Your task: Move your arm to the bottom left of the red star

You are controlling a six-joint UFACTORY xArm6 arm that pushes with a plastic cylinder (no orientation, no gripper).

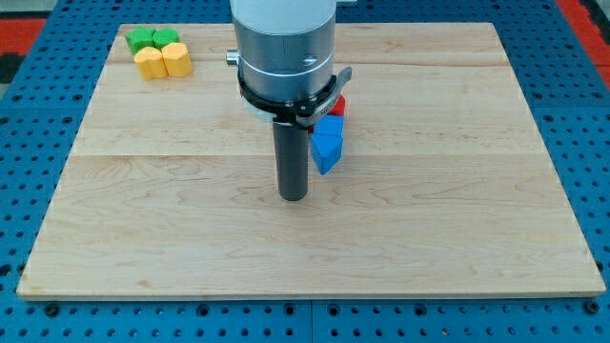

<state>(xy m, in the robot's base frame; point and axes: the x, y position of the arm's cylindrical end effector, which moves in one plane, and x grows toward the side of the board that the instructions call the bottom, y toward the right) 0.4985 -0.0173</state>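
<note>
A red block (337,105), mostly hidden behind the arm's body, shows as a small red patch near the board's top middle; its shape cannot be made out. Two blue blocks (327,145) lie just below it, touching each other. My tip (293,196) rests on the board below and to the left of the red block, and just left of the lower blue block, a small gap apart from it.
At the view's top left, two green blocks (152,39) sit above a yellow block (148,64) and a second yellow block (176,60), all packed together. The wooden board (429,229) lies on a blue perforated table (591,143).
</note>
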